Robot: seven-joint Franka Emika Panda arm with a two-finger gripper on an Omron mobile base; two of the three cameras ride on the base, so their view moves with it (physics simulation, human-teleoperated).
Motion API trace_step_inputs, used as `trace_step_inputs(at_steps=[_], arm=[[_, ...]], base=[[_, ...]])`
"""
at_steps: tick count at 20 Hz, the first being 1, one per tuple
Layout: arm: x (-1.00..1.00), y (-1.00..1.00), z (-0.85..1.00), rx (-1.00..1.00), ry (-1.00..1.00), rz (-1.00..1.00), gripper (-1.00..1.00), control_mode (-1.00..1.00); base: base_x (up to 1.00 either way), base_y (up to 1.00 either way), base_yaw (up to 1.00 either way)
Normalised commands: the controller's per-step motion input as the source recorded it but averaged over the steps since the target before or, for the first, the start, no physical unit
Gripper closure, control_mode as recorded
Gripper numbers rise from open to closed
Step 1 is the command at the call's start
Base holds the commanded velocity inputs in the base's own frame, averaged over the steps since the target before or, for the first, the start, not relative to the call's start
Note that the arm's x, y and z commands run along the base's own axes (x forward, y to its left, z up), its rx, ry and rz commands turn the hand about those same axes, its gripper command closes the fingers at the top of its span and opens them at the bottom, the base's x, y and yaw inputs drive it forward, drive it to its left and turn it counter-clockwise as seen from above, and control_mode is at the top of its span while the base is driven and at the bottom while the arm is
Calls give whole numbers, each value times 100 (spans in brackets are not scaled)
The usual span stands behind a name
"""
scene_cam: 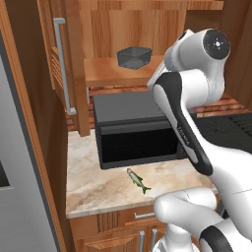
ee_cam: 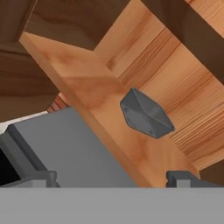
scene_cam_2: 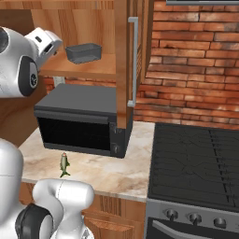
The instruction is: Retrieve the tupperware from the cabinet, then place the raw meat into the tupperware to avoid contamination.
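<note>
Fingers point(ee_cam: 112, 177) spread wide, gripping nothing, aimed up at the tupperware point(ee_cam: 146, 114) sitting on the shelf point(scene_cam: 106, 73) of the open cabinet point(scene_cam: 74, 64). Down on the bench point(scene_cam: 98, 189), raw meat point(scene_cam: 138, 180) lying just before the microwave point(scene_cam: 133, 130).

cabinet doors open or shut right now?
Open. Both doors of the cabinet are swung out edge-on, baring the shelf where the tupperware sits upright, above the microwave.
</note>
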Motion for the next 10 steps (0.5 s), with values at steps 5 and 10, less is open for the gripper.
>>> trace_step_inputs(at_steps=[5,10], arm=[[15,0,-10,6,0,0,-100,-100],[9,0,-10,6,0,0,-100,-100]], base=[[0,0,0],[0,0,0]])
